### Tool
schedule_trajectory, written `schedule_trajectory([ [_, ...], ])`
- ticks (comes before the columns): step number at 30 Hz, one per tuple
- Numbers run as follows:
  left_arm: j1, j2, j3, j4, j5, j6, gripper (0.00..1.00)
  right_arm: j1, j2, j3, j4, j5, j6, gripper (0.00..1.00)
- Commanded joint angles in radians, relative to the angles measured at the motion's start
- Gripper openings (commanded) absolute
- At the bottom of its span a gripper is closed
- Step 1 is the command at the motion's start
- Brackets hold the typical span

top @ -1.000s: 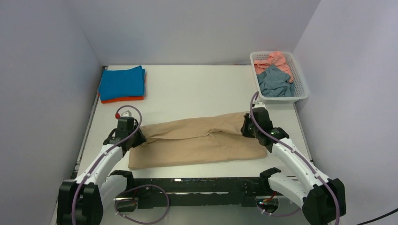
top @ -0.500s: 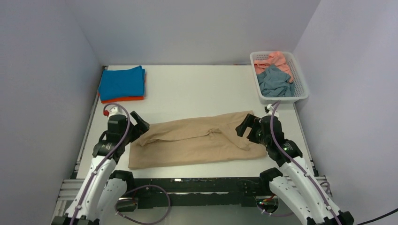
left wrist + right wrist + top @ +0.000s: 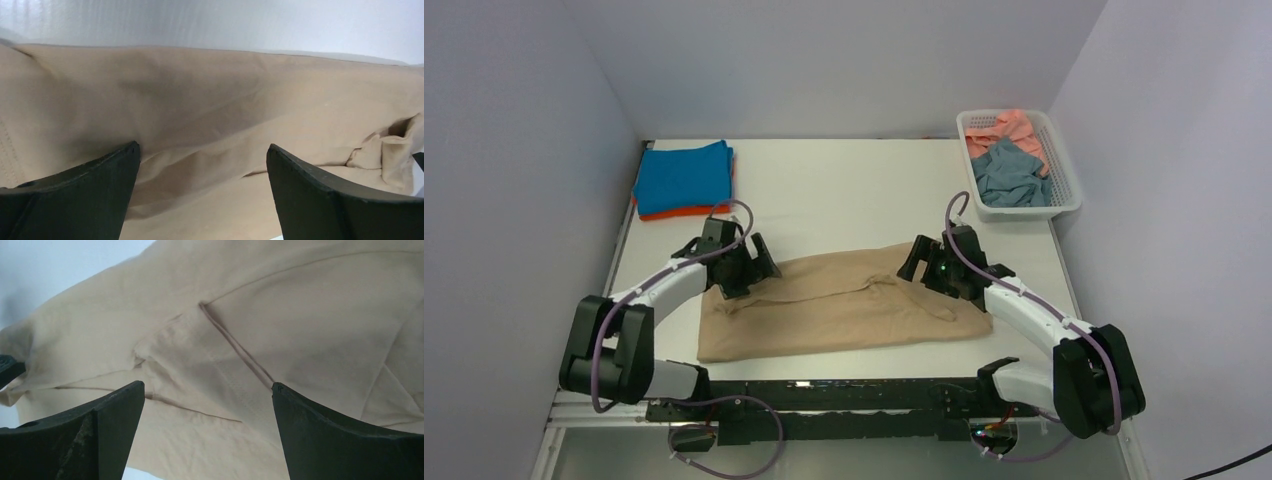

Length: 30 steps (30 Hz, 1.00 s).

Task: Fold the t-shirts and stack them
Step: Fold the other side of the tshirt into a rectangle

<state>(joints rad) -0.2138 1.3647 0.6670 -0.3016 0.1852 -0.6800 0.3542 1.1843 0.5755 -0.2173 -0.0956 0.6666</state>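
Observation:
A tan-beige t-shirt [image 3: 844, 305] lies folded into a long band across the near half of the table. My left gripper [image 3: 759, 268] hangs open over its left end, and the cloth [image 3: 210, 100] fills the left wrist view between the spread fingers [image 3: 202, 150]. My right gripper [image 3: 914, 265] is open over the right part, above a sleeve seam [image 3: 235, 350], with nothing between its fingers [image 3: 207, 387]. A folded bright blue t-shirt [image 3: 684, 175] rests on a folded orange one [image 3: 686, 211] at the back left.
A white lattice basket [image 3: 1064, 190] at the back right holds a salmon pink t-shirt [image 3: 1014, 125] and a dusty grey-blue one [image 3: 1009, 175], both crumpled. Pale walls close in the table [image 3: 844, 190] on the left, back and right.
Both grippers have opened and let go of the tan shirt's ends. They then swung inward and now hang over the cloth, pointing toward its middle.

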Motion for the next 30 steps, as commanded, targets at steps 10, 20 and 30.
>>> schedule_trajectory([
  [10, 0.005, -0.264, -0.067, -0.411, -0.431, -0.119, 0.99, 0.0, -0.003, -0.03, -0.091, 0.22, 0.016, 1.0],
  [20, 0.002, -0.24, -0.174, -0.37, -0.254, -0.083, 1.0, -0.012, -0.064, -0.013, -0.181, 0.293, 0.006, 1.0],
  [30, -0.005, -0.419, -0.053, -0.404, -0.344, -0.098, 0.99, -0.014, -0.171, 0.014, -0.126, 0.198, -0.046, 1.0],
])
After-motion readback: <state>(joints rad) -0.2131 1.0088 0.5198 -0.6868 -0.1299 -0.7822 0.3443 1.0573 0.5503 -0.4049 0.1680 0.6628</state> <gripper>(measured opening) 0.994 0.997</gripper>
